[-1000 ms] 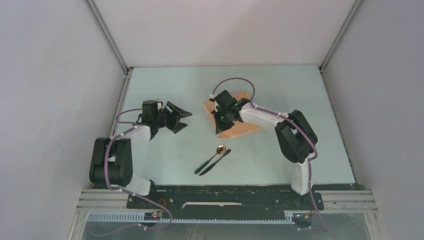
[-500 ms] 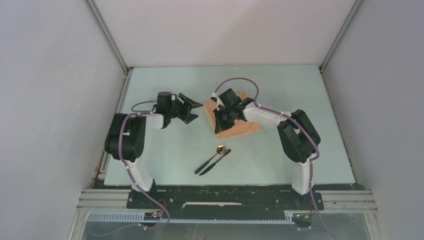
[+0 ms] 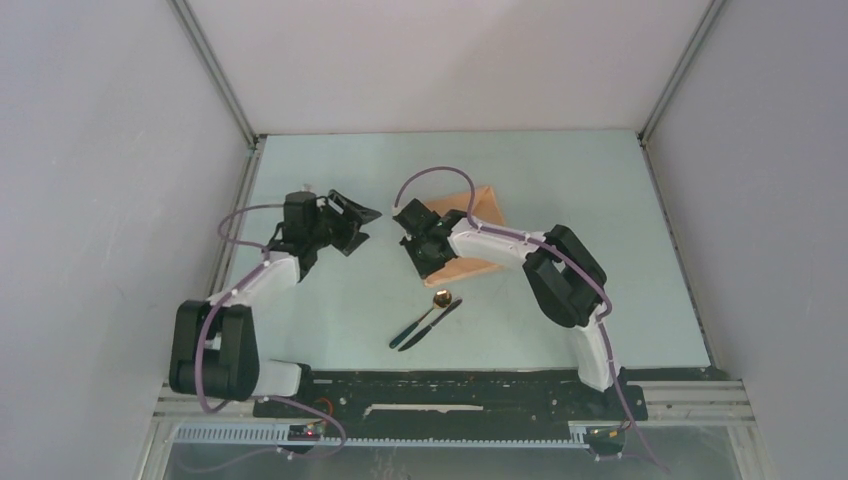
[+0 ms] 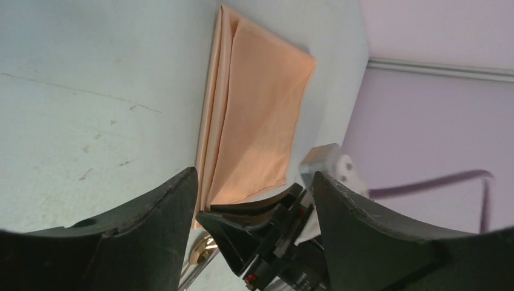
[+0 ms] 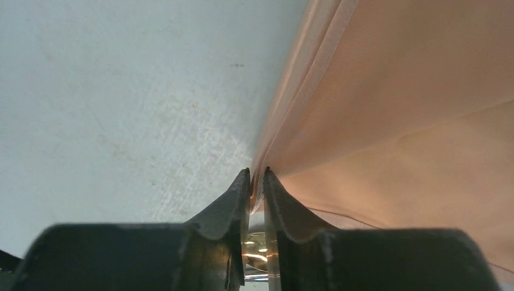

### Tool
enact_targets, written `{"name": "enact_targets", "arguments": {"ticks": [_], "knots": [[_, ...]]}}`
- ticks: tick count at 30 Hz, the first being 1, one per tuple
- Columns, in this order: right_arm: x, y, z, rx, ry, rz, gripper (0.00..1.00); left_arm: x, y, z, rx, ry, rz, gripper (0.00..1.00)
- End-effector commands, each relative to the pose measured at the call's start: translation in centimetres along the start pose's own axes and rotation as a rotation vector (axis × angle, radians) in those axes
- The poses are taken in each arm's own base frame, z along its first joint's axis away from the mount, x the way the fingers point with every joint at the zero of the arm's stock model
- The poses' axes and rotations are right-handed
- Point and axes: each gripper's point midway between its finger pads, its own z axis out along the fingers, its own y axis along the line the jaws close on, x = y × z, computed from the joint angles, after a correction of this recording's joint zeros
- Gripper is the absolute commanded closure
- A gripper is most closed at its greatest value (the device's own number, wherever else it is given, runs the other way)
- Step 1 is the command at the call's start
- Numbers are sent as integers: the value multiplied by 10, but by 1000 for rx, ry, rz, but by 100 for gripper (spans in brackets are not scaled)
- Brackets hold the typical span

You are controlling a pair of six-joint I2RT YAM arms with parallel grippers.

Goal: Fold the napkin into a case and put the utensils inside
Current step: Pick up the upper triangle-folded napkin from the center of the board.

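Napkin [image 5: 394, 109] edge between right pincer [image 5: 257, 176] tips

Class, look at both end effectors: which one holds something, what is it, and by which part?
The right end effector pinches the napkin by its folded edge, near a corner. The left end effector is open, holding nothing.

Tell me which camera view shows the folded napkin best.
The left wrist view: the napkin lies almost whole, layered edge visible. From the top, the right gripper covers part; the right wrist shows only part of the napkin.
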Motion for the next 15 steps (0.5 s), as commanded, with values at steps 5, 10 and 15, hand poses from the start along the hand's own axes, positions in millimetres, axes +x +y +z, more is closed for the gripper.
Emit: {"name": "enact_targets", "arguments": {"ticks": [5, 10, 15], "knots": [[-1, -11, -2, 93, 12, -29, 68, -16, 11, -42, -43, -94, 102, 25], [-3, -3, -6, 90, 2, -38, 56, -17, 13, -48, -54, -99, 128, 25], [-10, 2, -14, 97, -21, -49, 53, -14, 18, -44, -60, -76, 125, 25]]}}
